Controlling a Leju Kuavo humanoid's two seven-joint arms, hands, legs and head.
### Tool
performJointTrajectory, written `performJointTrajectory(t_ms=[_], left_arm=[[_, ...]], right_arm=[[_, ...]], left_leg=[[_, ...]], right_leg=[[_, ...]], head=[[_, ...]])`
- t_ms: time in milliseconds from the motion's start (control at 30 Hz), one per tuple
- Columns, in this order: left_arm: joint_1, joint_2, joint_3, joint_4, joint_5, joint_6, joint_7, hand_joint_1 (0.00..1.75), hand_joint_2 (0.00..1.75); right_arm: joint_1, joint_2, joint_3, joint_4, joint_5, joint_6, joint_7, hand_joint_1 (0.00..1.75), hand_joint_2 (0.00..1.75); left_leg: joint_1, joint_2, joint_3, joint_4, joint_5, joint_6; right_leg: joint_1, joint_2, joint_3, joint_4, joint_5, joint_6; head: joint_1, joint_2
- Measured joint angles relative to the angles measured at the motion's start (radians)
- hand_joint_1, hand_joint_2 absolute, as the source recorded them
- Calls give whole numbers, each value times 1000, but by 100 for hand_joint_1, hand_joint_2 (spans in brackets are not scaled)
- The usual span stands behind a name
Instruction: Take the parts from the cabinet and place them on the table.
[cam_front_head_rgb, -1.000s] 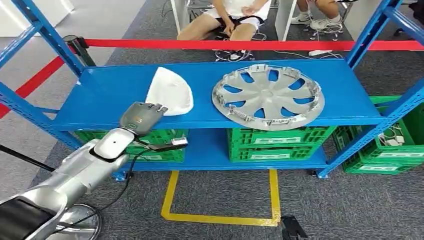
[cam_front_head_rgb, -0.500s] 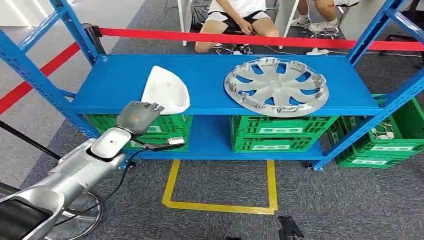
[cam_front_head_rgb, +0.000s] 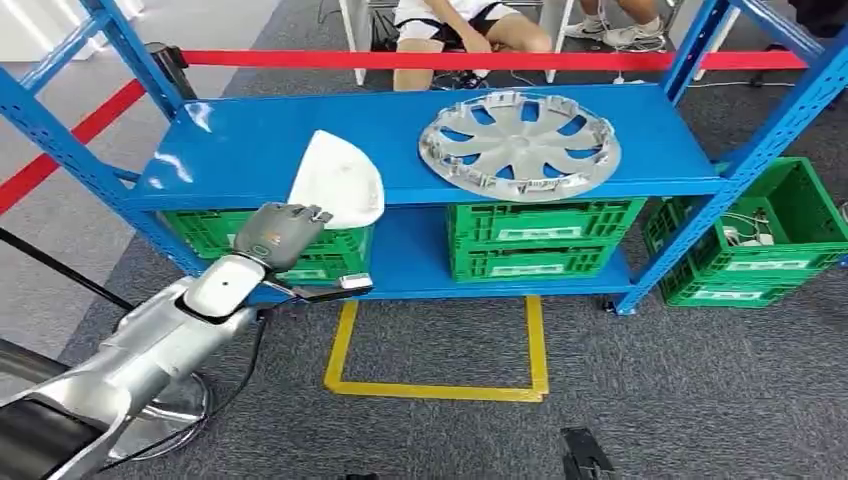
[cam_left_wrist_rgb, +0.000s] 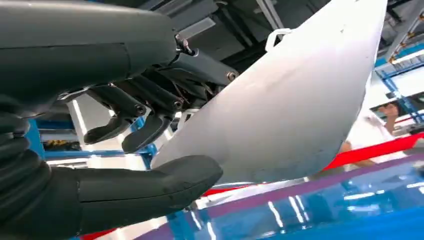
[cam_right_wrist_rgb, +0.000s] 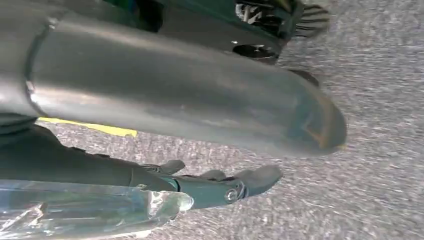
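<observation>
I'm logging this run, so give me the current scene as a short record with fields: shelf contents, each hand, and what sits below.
top shelf: blue metal, bears a silver plastic wheel cover
white part: white curved plastic shell, overhanging the shelf's front edge
left hand: grips the shell, thumb under it, fingers behind
right hand: hangs over grey carpet, holds nothing
lower shelf: green plastic crates

No legible text anywhere.

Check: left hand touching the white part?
Touching. In the left wrist view the left hand grips the white part: thumb under its edge, fingers on the other face.
</observation>
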Motion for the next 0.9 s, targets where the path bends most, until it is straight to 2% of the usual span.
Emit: performJointTrajectory(t_ms=[33, 67, 133, 167, 200, 233, 300, 333, 367, 433, 467, 500, 533, 567, 600, 633, 667, 700, 800, 833, 867, 900], left_arm=[[1, 0, 0, 2, 0, 0, 0, 168, 175], [1, 0, 0, 2, 0, 0, 0, 168, 175], [-1, 0, 0, 2, 0, 0, 0, 168, 175], [-4, 0, 0, 2, 0, 0, 0, 168, 175], [-6, -2, 1, 2, 0, 2, 0, 168, 175], [-4, -2, 1, 2, 0, 3, 0, 168, 175], [2, -1, 0, 2, 0, 3, -2, 168, 175], [4, -3, 0, 2, 0, 3, -2, 168, 175], [4, -2, 0, 2, 0, 3, -2, 168, 175], [3, -2, 1, 2, 0, 1, -2, 168, 175], [4, -2, 1, 2, 0, -2, -2, 168, 175], [6, -1, 1, 2, 0, -3, -2, 168, 175], [10, -1, 1, 2, 0, -4, -2, 168, 175], [13, -1, 1, 2, 0, -5, -2, 168, 175], [16, -1, 2, 2, 0, -8, -2, 168, 175], [18, 0, 3, 2, 0, -9, -2, 168, 175], [18, 1, 5, 2, 0, -10, -2, 168, 175], [17, 5, 8, 1, 0, -10, -2, 168, 175], [20, 13, 9, 1, 0, -11, -2, 168, 175], [24, 15, 9, 1, 0, -11, -2, 168, 175], [27, 17, 10, 0, 0, -12, -2, 168, 175], [27, 20, 10, 0, 0, -12, -2, 168, 175]], right_arm=[[1, 0, 0, 0, 3, 1, -2, 0, 0], [1, 0, 0, 0, 4, 1, -3, 0, 0], [0, 0, 0, 0, 6, 4, -8, 0, 0], [0, 0, 0, 0, 7, 4, -11, 0, 0], [-1, 0, 0, 0, 10, 4, -13, 0, 0], [-1, 0, 0, 0, 11, 4, -14, 0, 0], [3, 0, 0, 0, 11, 4, -14, 0, 0], [6, 0, 0, 0, 11, 4, -14, 0, 0], [10, 0, 0, 0, 12, 4, -14, 0, 0], [8, 0, 0, 0, 14, 4, -14, 0, 0], [6, 0, 0, 0, 16, 4, -14, 0, 0], [6, 0, 0, 0, 19, 4, -14, 0, 0], [6, 0, 0, 0, 23, 3, -13, 0, 0], [7, 0, 0, 0, 27, 3, -10, 0, 0], [6, 0, 0, 0, 31, 2, -9, 0, 0], [5, 0, 0, 0, 39, -1, -8, 0, 0], [2, 0, 0, -1, 45, -5, -5, 0, 0], [-1, 0, 0, -2, 50, -8, -4, 0, 0], [0, 0, 1, -2, 68, -22, 4, 0, 0], [1, 0, 1, -2, 72, -29, 7, 0, 0], [-1, 0, 1, -2, 77, -36, 7, 0, 0], [-4, 0, 2, -2, 80, -36, 7, 0, 0]], left_leg=[[0, 0, 13, 2, 13, 2], [0, 0, 46, -34, 43, 5], [-3, 0, 161, -197, 99, 17], [-5, -2, 209, -271, 90, 24], [-8, -2, 229, -318, 80, 27], [-10, -2, 224, -319, 82, 28], [-13, -2, 215, -323, 97, 38], [-1, 2, 215, -338, 112, 45], [-2, 4, 206, -337, 121, 51], [-2, 3, 188, -338, 132, 60], [-2, 3, 179, -338, 139, 60], [-3, 3, 171, -338, 146, 60], [-3, 3, 164, -337, 154, 59], [-2, 3, 154, -336, 162, 57], [-2, 3, 146, -336, 169, 54], [-2, 2, 140, -336, 175, 50], [-3, 2, 137, -333, 180, 44], [-7, 1, 130, -332, 184, 38], [-9, -3, 128, -333, 201, 26], [-7, -4, 124, -331, 203, 20], [-5, -3, 114, -312, 174, 12], [-4, -3, 92, -257, 128, 6]], right_leg=[[0, 0, -11, 0, 9, 0], [0, 0, -22, 0, 17, 1], [0, 1, -36, 0, 31, 6], [1, 0, -43, 0, 37, 11], [4, -2, -49, 0, 46, 18], [2, -2, -52, -4, 57, 24], [-1, -1, -51, -22, 78, 37], [1, 1, -62, -15, 75, 43], [5, 0, -78, 11, 30, 48], [3, -1, -118, 154, -74, 52], [3, -1, -137, 230, -112, 54], [3, -1, -148, 288, -125, 55], [3, -1, -143, 307, -111, 56], [2, -1, -114, 280, -77, 56], [2, -1, -63, 210, -44, 56], [1, -2, 0, 119, -24, 54], [0, -3, 59, 24, -50, 53], [3, 2, 101, -20, -69, 47], [7, -1, 89, -18, -65, 31], [1, -7, 86, -23, -56, 18], [0, -14, 80, -23, -50, 8], [0, -17, 73, -23, -45, 1]], head=[[0, 0], [0, 0], [0, 0], [0, 0], [2, 0], [1, 0], [1, 0], [1, 0], [3, 0], [6, 0], [6, 0], [7, 0], [5, 0], [7, 0], [6, 0], [6, 0], [6, 0], [5, 0], [3, 0], [5, 0], [3, 0], [-3, 0]])
